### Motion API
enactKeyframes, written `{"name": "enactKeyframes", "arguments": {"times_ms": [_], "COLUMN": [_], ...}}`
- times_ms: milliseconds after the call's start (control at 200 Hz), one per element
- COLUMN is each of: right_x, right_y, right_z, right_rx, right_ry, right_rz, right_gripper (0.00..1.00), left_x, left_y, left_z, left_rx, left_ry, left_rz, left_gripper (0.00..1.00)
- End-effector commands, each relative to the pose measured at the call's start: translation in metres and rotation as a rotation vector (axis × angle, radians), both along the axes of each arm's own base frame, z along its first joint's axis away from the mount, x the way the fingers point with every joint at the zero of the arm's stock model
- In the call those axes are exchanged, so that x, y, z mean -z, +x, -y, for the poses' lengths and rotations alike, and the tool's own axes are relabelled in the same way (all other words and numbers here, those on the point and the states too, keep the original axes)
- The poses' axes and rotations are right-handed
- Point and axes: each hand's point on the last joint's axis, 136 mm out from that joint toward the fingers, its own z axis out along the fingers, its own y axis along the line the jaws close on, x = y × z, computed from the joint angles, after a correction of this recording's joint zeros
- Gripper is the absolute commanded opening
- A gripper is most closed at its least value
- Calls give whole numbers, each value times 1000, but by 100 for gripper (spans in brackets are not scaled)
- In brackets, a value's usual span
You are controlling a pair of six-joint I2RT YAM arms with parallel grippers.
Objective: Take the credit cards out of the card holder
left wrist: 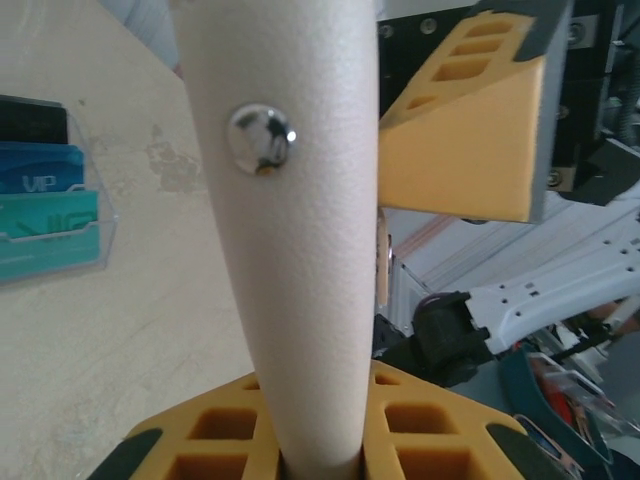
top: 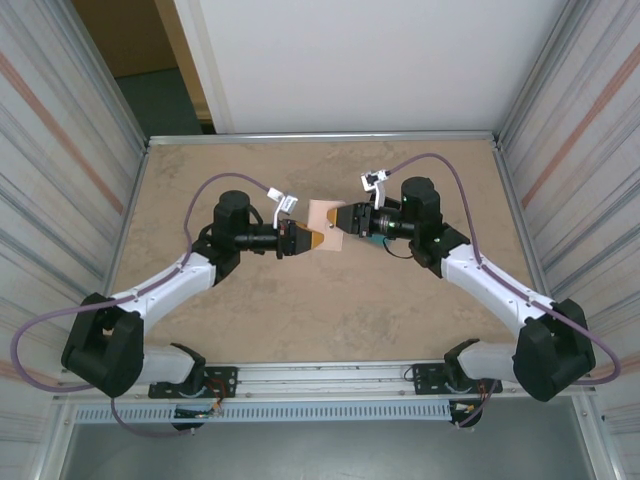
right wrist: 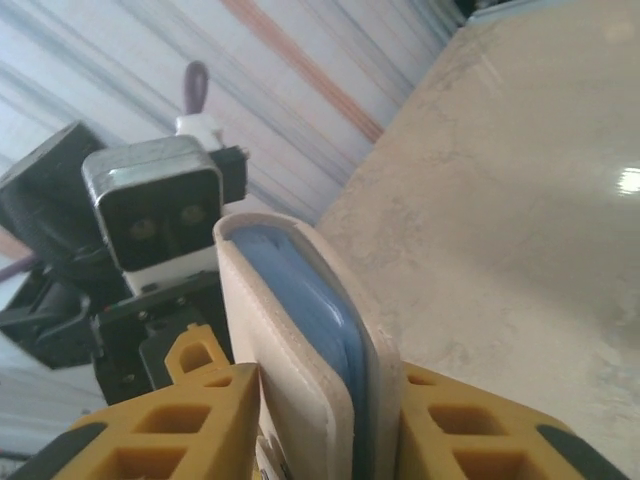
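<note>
The card holder point(top: 322, 215) is held up over the middle of the table between both grippers. In the left wrist view its tan outer face point(left wrist: 300, 250) carries a silver snap, and my left gripper point(left wrist: 320, 440) is shut on its lower end. My right gripper point(right wrist: 325, 410) has a yellow finger pressed on each side of the folded holder point(right wrist: 290, 300), whose pale blue inner face shows at the edge. From above, the left gripper point(top: 298, 240) and right gripper point(top: 347, 220) face each other. Black, blue and teal credit cards point(left wrist: 40, 200) lie in a clear stepped sleeve on the table.
The tabletop point(top: 330, 310) is tan stone-patterned, with corrugated walls point(top: 60, 160) on the left and right and a white panel point(top: 360, 60) at the back. A metal rail point(top: 330, 378) runs along the near edge by the arm bases.
</note>
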Motion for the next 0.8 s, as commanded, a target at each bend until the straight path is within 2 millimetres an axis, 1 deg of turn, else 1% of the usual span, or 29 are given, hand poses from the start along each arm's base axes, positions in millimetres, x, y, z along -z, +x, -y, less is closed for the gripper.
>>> {"name": "enactKeyframes", "arguments": {"times_ms": [0,30,70,110,225,296,441,631,792], "right_x": [-13,-12,-8,-8,0,4,7,15,20], "right_y": [7,9,11,13,12,9,3,8,15], "right_z": [15,18,22,26,28,23,6,-14,-22], "right_rx": [125,159,201,239,311,319,309,287,282], "right_ry": [-77,-96,-125,-149,-227,-264,-335,-399,-429], "right_rz": [50,49,46,53,56,59,85,84,70], "right_gripper": [42,44,44,44,43,40,38,35,33], "left_x": [-4,-1,3,6,9,11,11,14,15], "left_y": [17,21,26,30,40,43,46,46,45], "left_z": [-9,-12,-16,-20,-26,-27,-27,-24,-22], "left_rx": [-137,-170,-216,-253,-328,-346,-354,-343,-335], "left_ry": [39,52,69,82,89,92,91,88,82], "left_rz": [50,47,42,40,34,26,19,1,-5], "left_gripper": [0,0,0,0,0,0,0,0,0]}}
